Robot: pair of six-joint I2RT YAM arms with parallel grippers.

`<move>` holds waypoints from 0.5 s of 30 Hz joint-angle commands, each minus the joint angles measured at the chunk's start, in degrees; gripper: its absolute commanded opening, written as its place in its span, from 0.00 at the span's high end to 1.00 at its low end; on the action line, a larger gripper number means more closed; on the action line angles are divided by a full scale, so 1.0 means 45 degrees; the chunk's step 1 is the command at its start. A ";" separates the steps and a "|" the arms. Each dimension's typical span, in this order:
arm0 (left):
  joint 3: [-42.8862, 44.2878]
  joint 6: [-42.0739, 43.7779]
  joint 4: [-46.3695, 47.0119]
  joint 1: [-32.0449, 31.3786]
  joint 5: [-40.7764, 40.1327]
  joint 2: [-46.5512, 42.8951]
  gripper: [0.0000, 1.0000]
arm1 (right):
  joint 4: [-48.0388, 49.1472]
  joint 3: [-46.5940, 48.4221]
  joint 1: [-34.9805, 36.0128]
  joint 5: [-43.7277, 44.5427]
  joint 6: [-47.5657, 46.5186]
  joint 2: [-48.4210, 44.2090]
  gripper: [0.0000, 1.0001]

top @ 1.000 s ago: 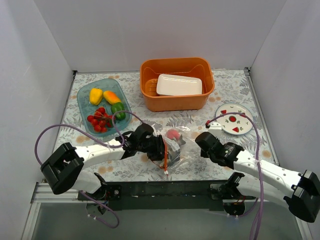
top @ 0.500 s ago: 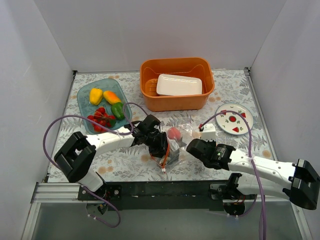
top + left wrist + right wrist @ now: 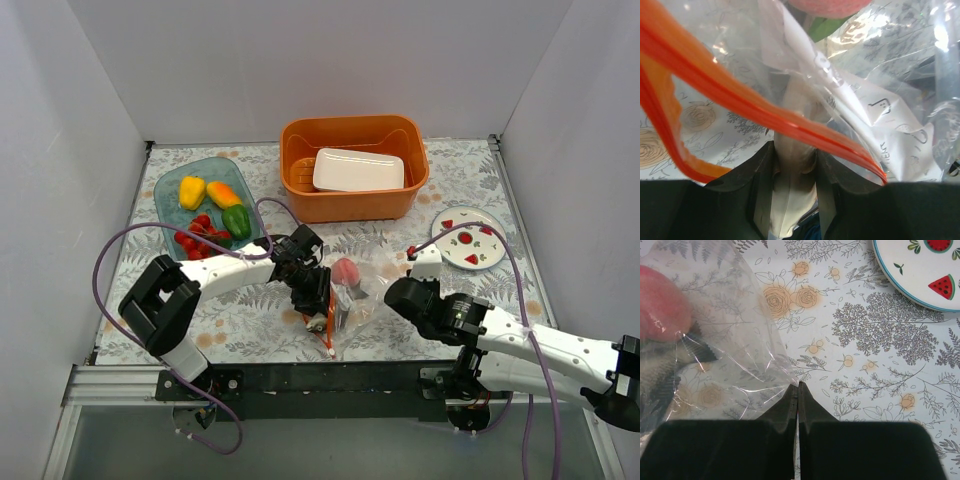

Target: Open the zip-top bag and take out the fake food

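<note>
Left tool (image 3: 316, 300) sits narrow, clamped on a fake fish poking out of the zip-top bag (image 3: 358, 300) past its orange-red zip strip (image 3: 740, 100), which curves across the left wrist view. Right tool (image 3: 798, 390) has its fingers pressed together, with the bag's clear corner caught at their tips. The bag hangs between the two tools near the middle of the near edge, with a pinkish-red piece of fake food (image 3: 347, 269) inside.

The table (image 3: 450, 180) is covered in a pale cloth printed with grey ferns and orange roses. Plain white walls close it in on the left, far and right sides.

By the left edge, a teal tray (image 3: 170, 180) holds a yellow pepper (image 3: 191, 191), an orange-yellow pepper (image 3: 223, 193), a green pepper (image 3: 236, 220) and red cherry tomatoes (image 3: 200, 235). An orange basket (image 3: 300, 200) at the far edge holds a white tub (image 3: 358, 170). A white plate (image 3: 480, 248) with watermelon pictures lies by the right edge.

Grey print on the bag shows small pictograms and a word that looks like HEAT (image 3: 883, 150).

Both arms lie low. The left one bends in from the near left corner. The right one stretches in from the near right corner. Purple cables loop over both.
</note>
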 commanded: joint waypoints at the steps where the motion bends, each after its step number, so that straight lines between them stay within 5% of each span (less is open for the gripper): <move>1: 0.0372 0.0750 -0.1146 0.0139 -0.0049 -0.0829 0.78 | -0.0353 0.0062 0.0034 0.0802 0.0282 -0.0437 0.99; 15: -0.1190 -0.0282 -0.1985 0.0158 0.0733 -0.3584 0.81 | -0.2251 0.1508 -0.0747 -0.0388 0.1202 0.0266 0.99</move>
